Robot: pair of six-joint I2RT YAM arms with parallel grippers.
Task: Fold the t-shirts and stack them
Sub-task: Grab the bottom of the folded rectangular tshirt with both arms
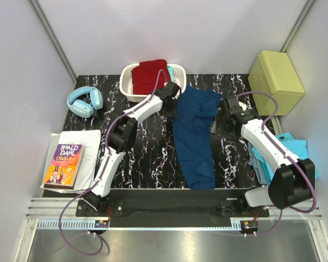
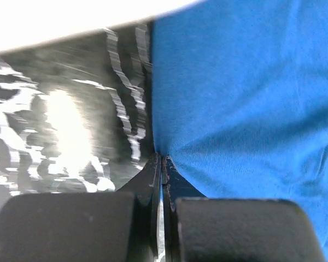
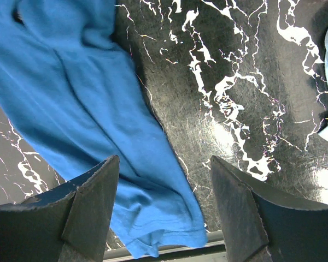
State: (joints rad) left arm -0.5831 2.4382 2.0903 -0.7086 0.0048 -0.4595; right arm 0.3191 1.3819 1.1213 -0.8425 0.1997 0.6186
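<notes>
Left gripper (image 2: 162,164) pinches the blue t-shirt (image 1: 194,136) at its far left edge, probably to spread it flat on the table (image 1: 147,147); right gripper (image 3: 164,164) hovers spread above the opposite edge.

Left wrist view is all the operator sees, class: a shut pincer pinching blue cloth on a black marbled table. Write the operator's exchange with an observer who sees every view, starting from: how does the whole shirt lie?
Observer: The blue shirt lies bunched in a long strip from the table's far side to its near edge.
Operator: Where is the other pincer?
Observer: The right pincer is open over the strip's right edge, holding nothing.
Operator: Any other shirts?
Observer: Yes: a red shirt and a turquoise one in the white basket at the far edge, and a turquoise shirt at the right edge.
</notes>
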